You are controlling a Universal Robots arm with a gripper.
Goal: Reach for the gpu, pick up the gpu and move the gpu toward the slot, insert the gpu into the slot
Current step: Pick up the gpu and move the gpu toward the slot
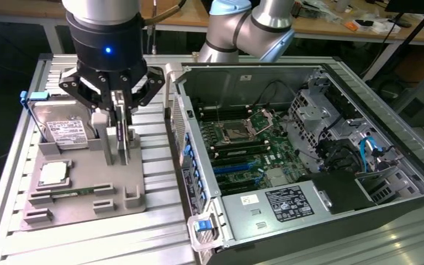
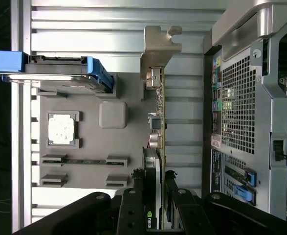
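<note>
The gpu [image 1: 126, 138] hangs on edge above the grey holder [image 1: 86, 207], a thin dark card. In the wrist view the gpu [image 2: 159, 112] shows edge-on, with its metal bracket [image 2: 159, 46] at the far end and the black fan housing close to the camera. My gripper [image 1: 117, 118] is straight above it, and its fingers [image 2: 133, 210] press on both sides of the card at the fan end. The card is held clear of the holder. The blue slot [image 1: 231, 165] lies on the motherboard inside the open computer case [image 1: 388, 207], to the exterior view's right of the holder.
On the holder are a silver hard drive [image 1: 64, 128] in a blue carrier [image 2: 60, 73], a square processor chip [image 1: 53, 174] and a slim green memory stick [image 1: 72, 193]. The case's perforated rear wall [image 2: 238, 112] rises close beside the card. Cables and drive cages crowd the case.
</note>
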